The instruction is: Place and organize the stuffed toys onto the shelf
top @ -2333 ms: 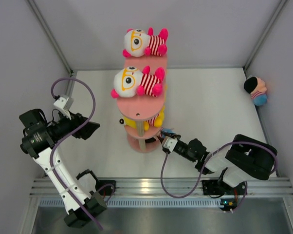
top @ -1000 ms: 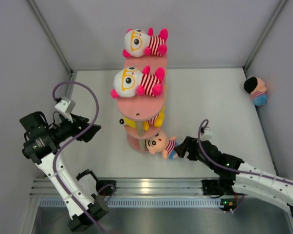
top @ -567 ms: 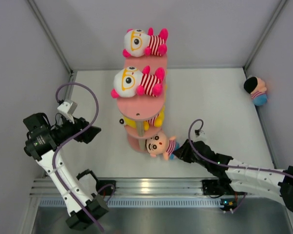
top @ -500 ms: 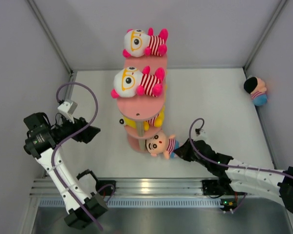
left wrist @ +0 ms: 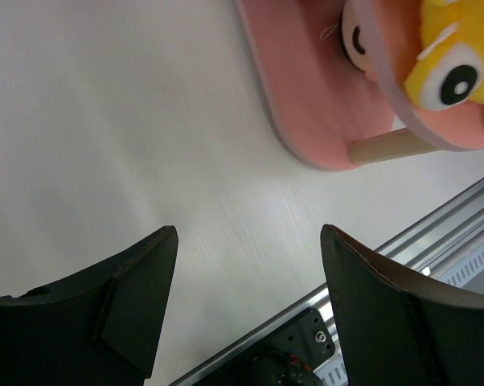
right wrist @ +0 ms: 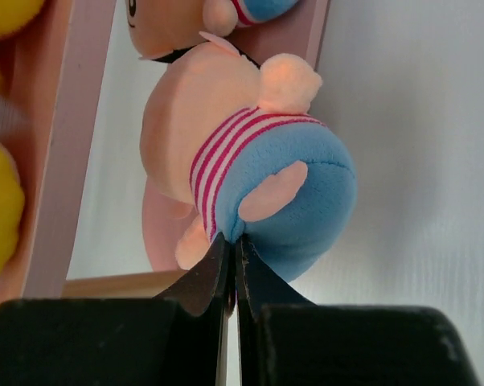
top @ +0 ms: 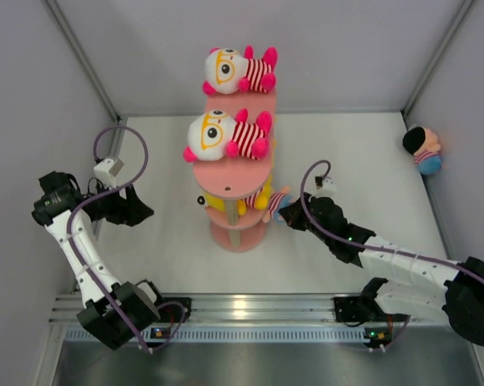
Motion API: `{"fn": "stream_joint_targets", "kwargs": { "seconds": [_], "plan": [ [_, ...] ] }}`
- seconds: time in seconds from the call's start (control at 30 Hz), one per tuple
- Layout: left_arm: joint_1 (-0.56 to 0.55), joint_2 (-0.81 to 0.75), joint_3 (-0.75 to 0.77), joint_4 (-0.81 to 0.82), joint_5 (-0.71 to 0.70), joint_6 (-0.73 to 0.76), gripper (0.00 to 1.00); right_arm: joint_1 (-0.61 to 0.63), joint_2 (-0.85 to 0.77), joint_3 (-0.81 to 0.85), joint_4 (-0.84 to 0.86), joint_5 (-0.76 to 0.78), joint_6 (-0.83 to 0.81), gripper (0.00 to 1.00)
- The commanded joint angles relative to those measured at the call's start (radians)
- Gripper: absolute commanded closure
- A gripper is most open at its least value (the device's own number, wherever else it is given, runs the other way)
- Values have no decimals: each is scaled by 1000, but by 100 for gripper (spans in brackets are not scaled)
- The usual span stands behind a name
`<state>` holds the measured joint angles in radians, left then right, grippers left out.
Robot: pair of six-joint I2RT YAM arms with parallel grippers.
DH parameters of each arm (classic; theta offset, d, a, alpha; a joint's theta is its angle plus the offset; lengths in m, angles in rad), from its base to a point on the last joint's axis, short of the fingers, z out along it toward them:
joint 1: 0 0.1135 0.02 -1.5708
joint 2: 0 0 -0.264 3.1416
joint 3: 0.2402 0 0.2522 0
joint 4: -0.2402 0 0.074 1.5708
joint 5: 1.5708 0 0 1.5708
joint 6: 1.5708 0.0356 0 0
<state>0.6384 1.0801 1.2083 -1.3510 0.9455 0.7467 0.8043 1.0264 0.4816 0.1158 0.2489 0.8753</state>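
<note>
1. Left gripper (top: 133, 207): black hard plastic with wedge-shaped fingers (left wrist: 137, 297). It is released, jaws wide with nothing between them. It sits at 9 o'clock from the shelf, over the matte white table (left wrist: 105, 121).
2. Shelf (top: 226, 173): three smooth salmon-pink oblong tiers with rounded ends, on light round wooden posts (left wrist: 383, 146). It stands mid-table.
3. Top toy (top: 238, 71): soft plush with a white face, orange glasses, red-white striped shirt and hot-pink limbs. It lies on its side on the top tier.
4. Middle toy (top: 226, 134): same design, also lying on the top tier.
5. Bear (top: 226, 201): fuzzy yellow plush with a round black-and-white eye, tucked under the top tier.
6. Doll (right wrist: 250, 169): peach plush with a red-white striped shirt and blue shorts. It hangs at the shelf's 3 o'clock edge, level with the lower tiers and touching the pink rim.
7. Right gripper (top: 294, 215): clenched, its thin black fingertips pinching the doll's fabric at the shirt/shorts seam. It is at 4 o'clock from the shelf.
8. Corner doll (top: 423, 149): black hair and a blue bottom, on the table at 2 o'clock against the right wall, well apart from the shelf.
</note>
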Motion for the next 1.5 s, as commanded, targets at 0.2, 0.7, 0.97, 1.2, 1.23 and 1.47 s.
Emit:
{"fn": "stream_joint_targets", "kwargs": {
  "seconds": [0.2,0.7,0.97,1.2,1.23,1.47],
  "plan": [
    [-58,58,-41,241,-284,-113,23,-10,282,190,182,-114,-116,100],
    [-266,-3,-223,474,-436,-297,23,-88,589,311,372,-151,-5,100],
    [-272,-12,-224,474,-410,-294,23,-123,629,351,346,-151,-30,100],
    [-272,-14,-222,474,-416,-293,23,-123,548,293,332,-204,-39,61],
    [-272,-16,-223,472,-419,-293,23,-123,525,278,329,-200,-41,54],
    [-273,-35,-231,471,-412,-293,23,-177,244,178,151,-128,-68,33]
  ]
}}
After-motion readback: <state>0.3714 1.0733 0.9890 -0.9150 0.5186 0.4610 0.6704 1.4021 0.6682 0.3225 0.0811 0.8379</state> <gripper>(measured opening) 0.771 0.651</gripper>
